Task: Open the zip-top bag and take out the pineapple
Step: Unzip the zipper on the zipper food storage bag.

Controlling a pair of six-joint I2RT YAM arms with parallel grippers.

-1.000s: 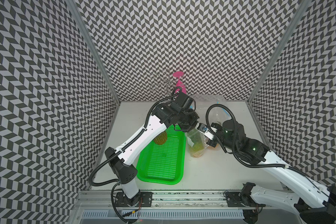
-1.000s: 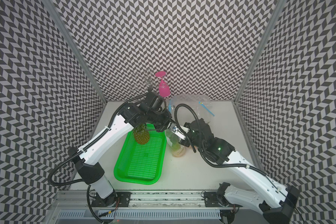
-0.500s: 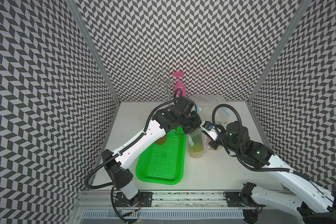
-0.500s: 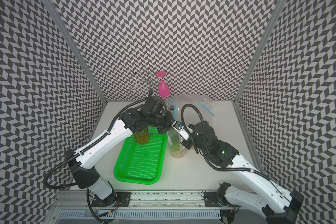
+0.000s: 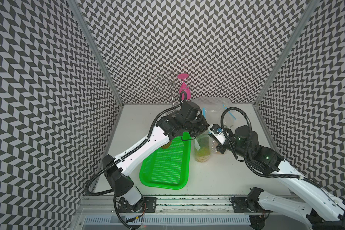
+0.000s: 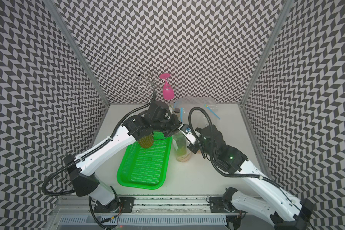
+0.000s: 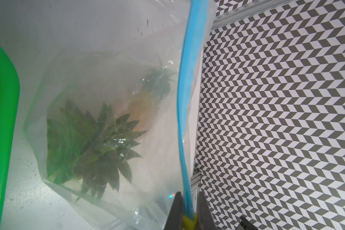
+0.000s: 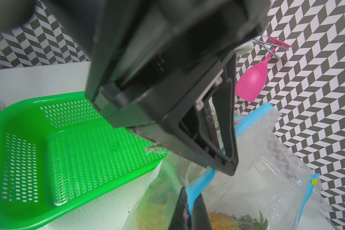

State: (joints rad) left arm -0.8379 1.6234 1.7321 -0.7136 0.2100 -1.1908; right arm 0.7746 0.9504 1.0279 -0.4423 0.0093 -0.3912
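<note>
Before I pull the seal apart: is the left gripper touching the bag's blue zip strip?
Touching. The left wrist view shows the left gripper shut on the blue zip strip, with no gap on either side.

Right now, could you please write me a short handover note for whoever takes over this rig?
The left gripper is shut on the zip by its yellow tab; the right gripper is shut on the same zip further along.
The bag hangs upright between them beside the tray, pineapple inside.
Done: both grips set. I cannot tell whether the zip has parted.
Left: open the bag, lift the pineapple out.
</note>
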